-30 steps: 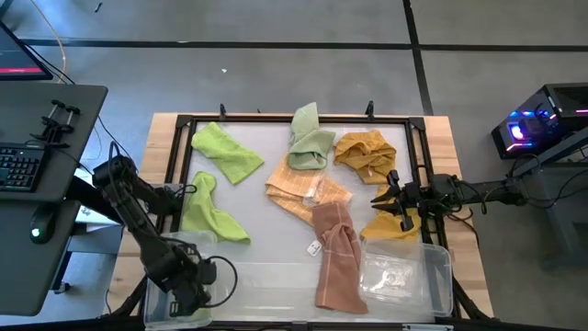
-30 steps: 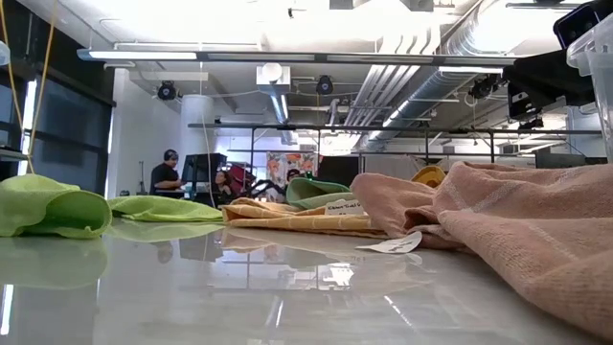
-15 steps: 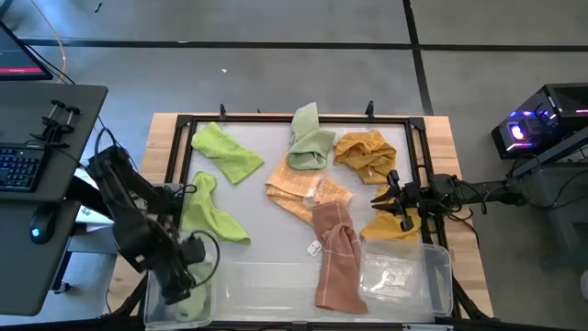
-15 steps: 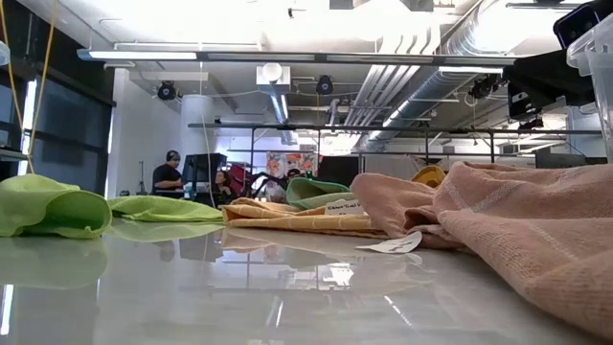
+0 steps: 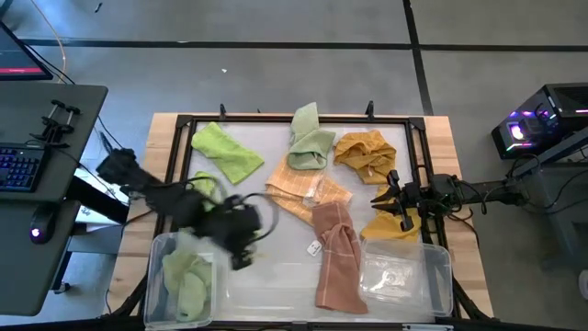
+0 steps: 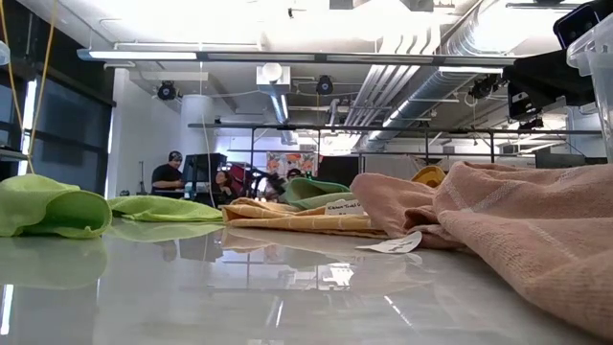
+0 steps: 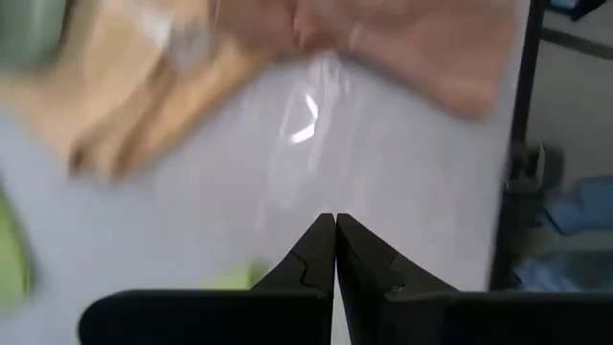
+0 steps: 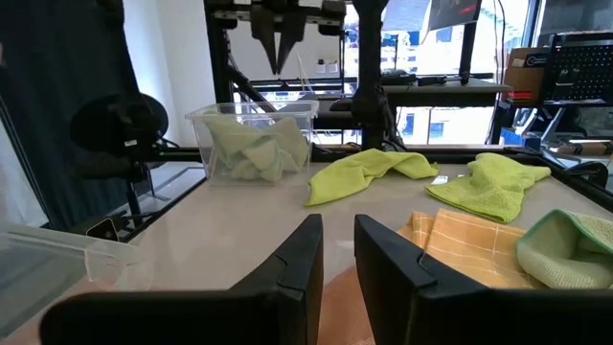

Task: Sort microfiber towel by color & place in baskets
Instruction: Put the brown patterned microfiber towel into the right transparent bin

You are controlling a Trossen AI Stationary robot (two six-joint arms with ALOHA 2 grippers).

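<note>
My left gripper [image 7: 334, 222] is shut and empty. It hangs over the white surface near the left basket [image 5: 158, 250], seen also in the high view [image 5: 241, 256] and far off in the right wrist view [image 8: 279, 53]. A pale green towel [image 5: 188, 283] lies bunched in that basket. On the surface lie two lime towels [image 5: 225, 152] [image 5: 204, 195], a sage one [image 5: 310, 142], a mustard one [image 5: 366, 152], an orange checked one [image 5: 303, 193] and a pink one [image 5: 335, 253]. My right gripper [image 8: 337, 230] waits level at the right edge, fingers a little apart, above another mustard towel [image 5: 390, 227].
A second see-through basket [image 5: 432, 271] stands at the near right; the pink towel's end lies beside it. A black frame [image 5: 276, 119] rims the white surface. A desk with keyboard [image 5: 23, 165] stands left of the table. People show far behind in the low view [image 6: 170, 177].
My left gripper has risen out of the left basket and swung toward the table's middle, turning as it went. The pale green towel has stayed in the basket and now shows uncovered. The right arm has kept still.
</note>
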